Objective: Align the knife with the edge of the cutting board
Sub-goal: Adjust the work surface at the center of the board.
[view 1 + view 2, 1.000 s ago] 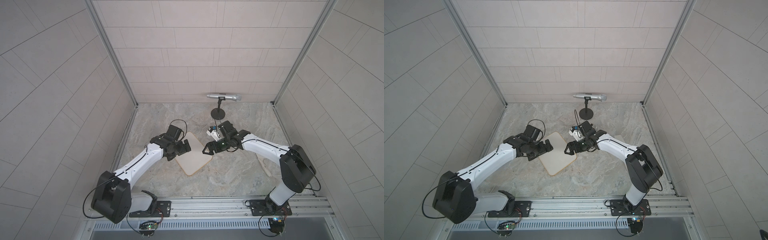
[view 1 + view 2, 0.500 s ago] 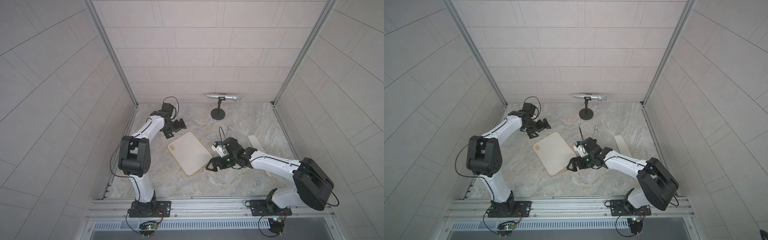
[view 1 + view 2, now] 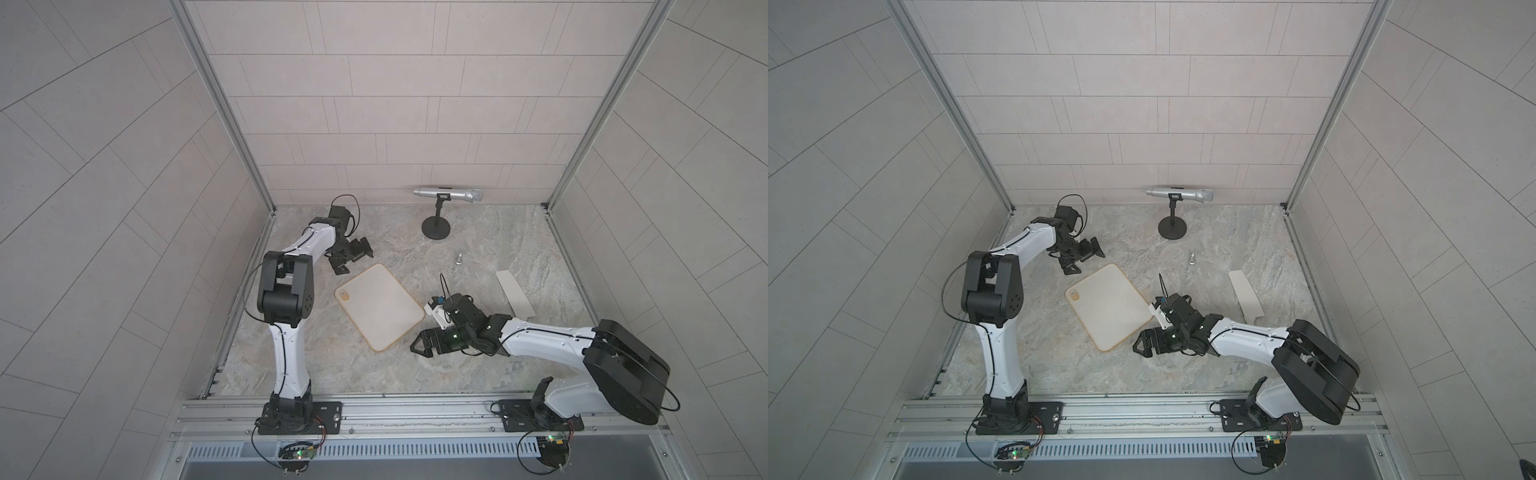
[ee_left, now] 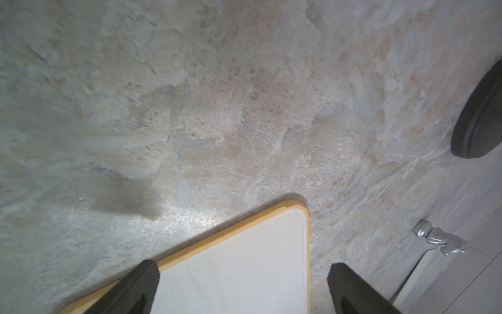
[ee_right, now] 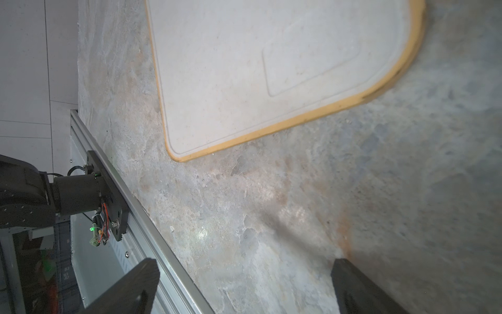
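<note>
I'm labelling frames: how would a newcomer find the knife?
Look at the marble tabletop, on the side of the right arm. Just beyond that arm lies the knife, flat, apart from the cutting board. It is a narrow pale strip with no yellow rim, unlike the wide board, and matte, unlike the silver microphone.

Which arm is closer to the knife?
Right. The right arm lies just beside the knife; the left arm is across the board, well away.

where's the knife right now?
In both top views the knife lies flat on the table, on its right side. It is clear of the cutting board and just beyond the right arm.
</note>
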You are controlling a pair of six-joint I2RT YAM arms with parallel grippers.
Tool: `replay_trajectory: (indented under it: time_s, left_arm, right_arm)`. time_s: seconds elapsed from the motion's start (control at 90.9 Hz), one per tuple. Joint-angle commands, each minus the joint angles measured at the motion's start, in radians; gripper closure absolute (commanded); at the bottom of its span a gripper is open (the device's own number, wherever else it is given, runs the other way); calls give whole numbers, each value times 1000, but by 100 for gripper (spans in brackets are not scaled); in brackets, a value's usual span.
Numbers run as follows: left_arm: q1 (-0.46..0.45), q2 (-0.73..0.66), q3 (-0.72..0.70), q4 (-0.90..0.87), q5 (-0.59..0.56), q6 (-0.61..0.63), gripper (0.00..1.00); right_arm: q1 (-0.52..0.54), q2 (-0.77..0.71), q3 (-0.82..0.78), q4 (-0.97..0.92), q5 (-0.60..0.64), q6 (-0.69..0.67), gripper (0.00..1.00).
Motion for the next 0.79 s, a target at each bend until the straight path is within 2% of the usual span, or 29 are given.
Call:
replay_trajectory:
  time_s: [0.0, 0.165, 0.418, 0.781]
  left_arm:
    - [6, 4, -40, -15, -15, 15, 0]
    - [6, -7, -115, 13, -10, -4, 0]
    - [0, -75, -262, 81, 14, -35, 0]
    - [-28, -193, -532, 243, 42, -109, 0]
  right_arm:
    - [5, 50, 2, 84, -3, 29, 0]
    - [5, 133, 28, 139, -24, 49, 0]
    - [4, 211, 84, 126, -14, 47, 0]
    - [-33, 247, 111, 97, -26, 35, 0]
